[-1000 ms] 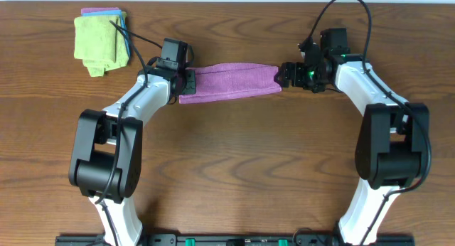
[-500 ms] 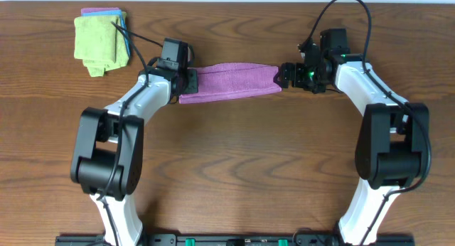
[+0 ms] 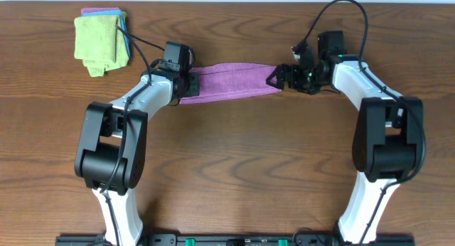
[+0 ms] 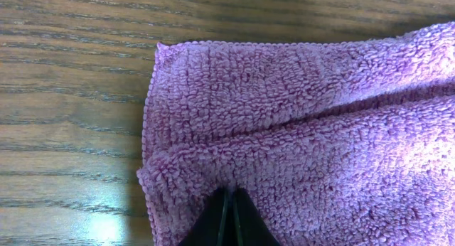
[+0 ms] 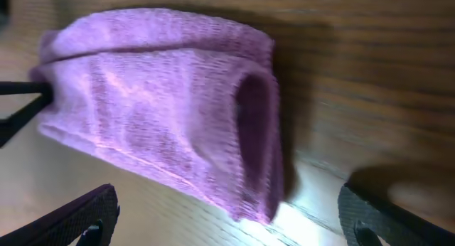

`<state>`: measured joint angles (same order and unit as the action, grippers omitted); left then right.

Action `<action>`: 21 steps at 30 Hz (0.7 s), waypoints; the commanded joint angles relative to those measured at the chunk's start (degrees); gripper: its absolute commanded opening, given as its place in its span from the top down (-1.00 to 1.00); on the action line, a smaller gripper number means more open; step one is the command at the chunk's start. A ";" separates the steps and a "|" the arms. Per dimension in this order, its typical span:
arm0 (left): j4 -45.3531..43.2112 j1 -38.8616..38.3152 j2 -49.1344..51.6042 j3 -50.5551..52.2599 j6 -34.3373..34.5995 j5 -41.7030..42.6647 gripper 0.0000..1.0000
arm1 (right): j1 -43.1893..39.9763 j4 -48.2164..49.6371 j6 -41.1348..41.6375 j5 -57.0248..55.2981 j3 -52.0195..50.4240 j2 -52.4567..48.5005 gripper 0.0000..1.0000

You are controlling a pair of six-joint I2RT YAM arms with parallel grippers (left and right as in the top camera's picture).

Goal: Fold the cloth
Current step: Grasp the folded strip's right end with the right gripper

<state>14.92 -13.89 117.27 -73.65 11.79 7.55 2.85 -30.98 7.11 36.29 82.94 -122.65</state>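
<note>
Brown wood table [image 3: 234, 168]: my right gripper [image 3: 276, 77] is open wide, nearing the lilac microfibre cloth [image 3: 231, 81] upper centre; left gripper [image 3: 188, 83] pinches it; fold looks laid.

A robotics lab bench, no doubt about it: the left arm [image 3: 117, 132] and right arm [image 3: 387, 132], white shells over black joints, rise from a black rail [image 3: 234, 240] at the near edge of a wood-grain table [image 3: 234, 161], well behind both claws. A black cable [image 3: 348, 3] loops up just behind the right claw [image 3: 276, 77], and a green light [image 3: 311, 74] glows on the wrist right beside it. Well out to the left of the left claw [image 3: 190, 82] sits a stack of folded cloths [image 3: 99, 40] — test props, not household clutter.
</note>
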 commanded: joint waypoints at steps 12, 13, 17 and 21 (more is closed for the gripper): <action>0.22 -0.02 1.73 -0.44 0.26 1.07 0.89 | 1.36 6.60 5.22 8.74 -0.11 -10.54 -0.98; 0.22 -0.02 1.73 -0.44 0.26 1.07 0.88 | 1.66 6.91 5.27 8.70 -0.11 -10.60 -0.98; 0.22 -0.02 1.73 -0.44 0.26 1.07 0.89 | 2.62 8.74 5.86 7.56 -0.11 -10.58 -0.74; 0.22 -0.02 1.73 -0.44 0.26 1.07 0.89 | 3.15 10.05 6.64 7.02 -0.11 -10.58 0.02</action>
<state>14.90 -13.87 117.27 -73.65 11.81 7.60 4.91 -20.25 12.45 48.51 84.64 -129.75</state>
